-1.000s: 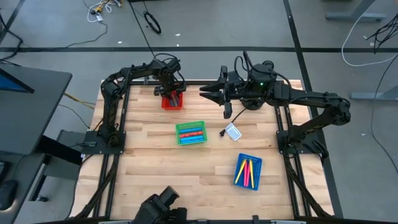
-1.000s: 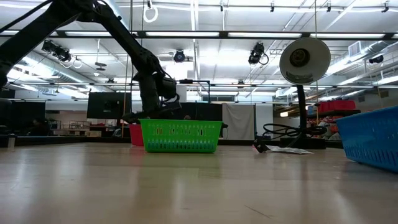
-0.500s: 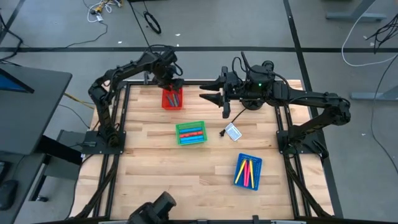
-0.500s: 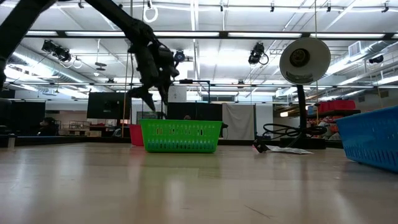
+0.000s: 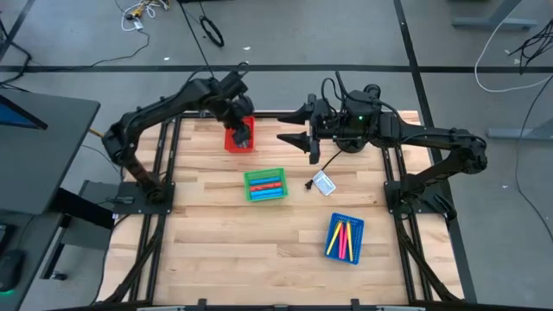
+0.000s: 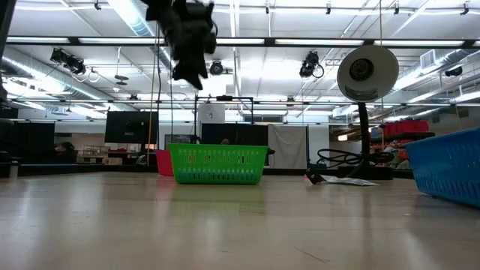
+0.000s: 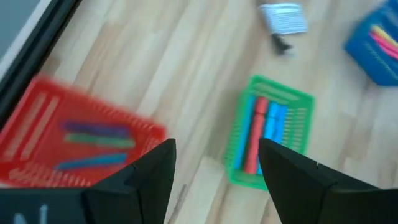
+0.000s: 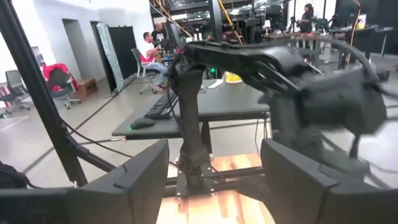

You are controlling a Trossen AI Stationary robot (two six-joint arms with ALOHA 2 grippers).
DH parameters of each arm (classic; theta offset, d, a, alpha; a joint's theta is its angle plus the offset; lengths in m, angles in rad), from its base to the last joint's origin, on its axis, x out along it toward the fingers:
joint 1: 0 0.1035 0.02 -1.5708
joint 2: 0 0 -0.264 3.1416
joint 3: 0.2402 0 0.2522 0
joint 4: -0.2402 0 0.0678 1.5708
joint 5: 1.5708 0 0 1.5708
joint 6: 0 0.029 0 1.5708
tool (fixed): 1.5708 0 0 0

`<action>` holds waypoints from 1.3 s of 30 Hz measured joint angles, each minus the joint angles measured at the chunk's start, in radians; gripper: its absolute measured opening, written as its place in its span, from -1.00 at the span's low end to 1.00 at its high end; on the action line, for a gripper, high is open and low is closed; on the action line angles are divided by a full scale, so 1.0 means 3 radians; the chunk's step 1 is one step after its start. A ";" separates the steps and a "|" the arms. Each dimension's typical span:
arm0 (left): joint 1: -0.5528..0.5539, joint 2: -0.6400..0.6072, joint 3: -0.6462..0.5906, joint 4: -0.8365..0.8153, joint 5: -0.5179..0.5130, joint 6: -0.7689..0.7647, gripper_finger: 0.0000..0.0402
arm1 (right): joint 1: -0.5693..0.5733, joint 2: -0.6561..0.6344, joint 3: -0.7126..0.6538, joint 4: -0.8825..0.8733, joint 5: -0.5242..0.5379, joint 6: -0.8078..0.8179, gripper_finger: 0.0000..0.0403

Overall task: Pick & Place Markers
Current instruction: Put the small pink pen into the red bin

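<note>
bare wood between green tray and blue tray, white card partly blocking, red tray at far edge

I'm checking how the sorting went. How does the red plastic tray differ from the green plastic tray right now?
The red plastic tray sits at the table's far edge; the green plastic tray sits near the middle. The red tray holds purple, green and blue markers; the green tray holds red and blue ones. The left gripper hangs open above the red tray; no gripper is over the green. Both are small slotted rectangular baskets.
</note>
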 joint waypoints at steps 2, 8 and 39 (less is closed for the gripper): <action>-0.0151 -0.0102 0.0000 0.0071 0.0001 0.0067 0.16 | 0.0000 0.0001 -0.0001 -0.0020 0.0000 0.0079 0.27; -0.0612 -0.0384 0.0000 0.0410 0.0233 0.0133 0.16 | 0.0001 0.0000 0.0000 -0.0113 0.0000 0.0257 0.25; -0.0885 -0.1239 -0.0895 0.2587 0.0184 -0.0507 0.16 | -0.0006 -0.0002 -0.0001 -0.0564 0.0280 0.0334 0.25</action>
